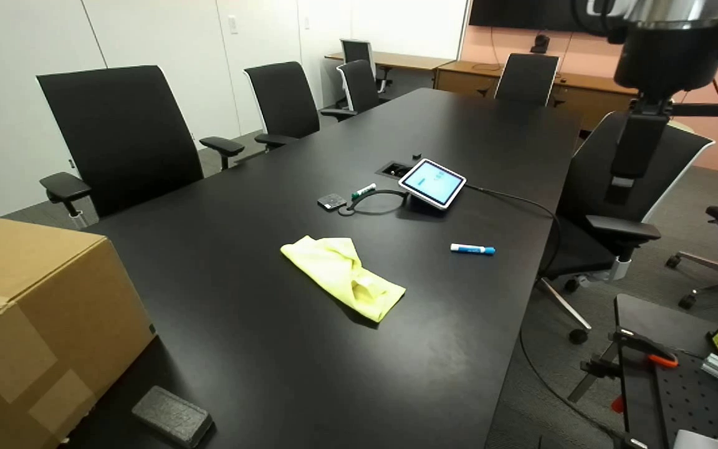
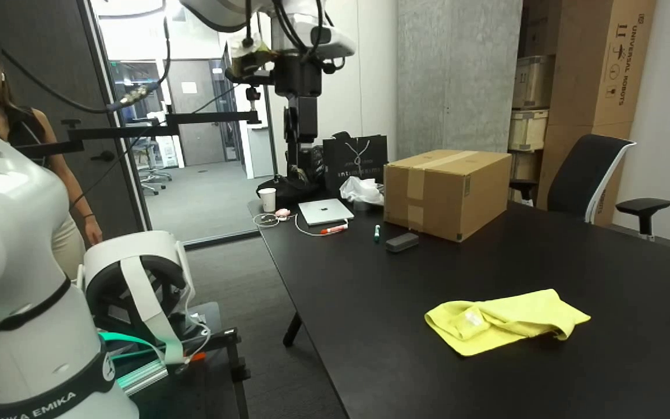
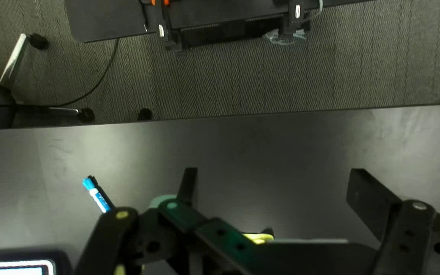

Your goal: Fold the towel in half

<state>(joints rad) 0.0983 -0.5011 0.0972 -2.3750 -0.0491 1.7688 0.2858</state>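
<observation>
The yellow towel [image 1: 328, 265] lies crumpled and partly folded on the black table, in both exterior views. Its near end has a raised, bunched fold with a pale tag [image 2: 473, 317]. In the wrist view only a small yellow edge of the towel [image 3: 258, 237] shows, and the gripper body hides the rest. My gripper [image 3: 275, 172] is open, with its fingers wide apart and nothing between them. It points down, high above the table edge and well away from the towel. It also shows in both exterior views [image 1: 624, 178] [image 2: 299, 157].
A tablet [image 1: 434, 183] with a cable, a blue marker [image 1: 472, 249], a green marker [image 1: 364, 191] and a small dark square [image 1: 332, 201] lie beyond the towel. A cardboard box [image 2: 448, 192], an eraser [image 2: 402, 242] and a laptop [image 2: 326, 212] are on the table. Chairs line it.
</observation>
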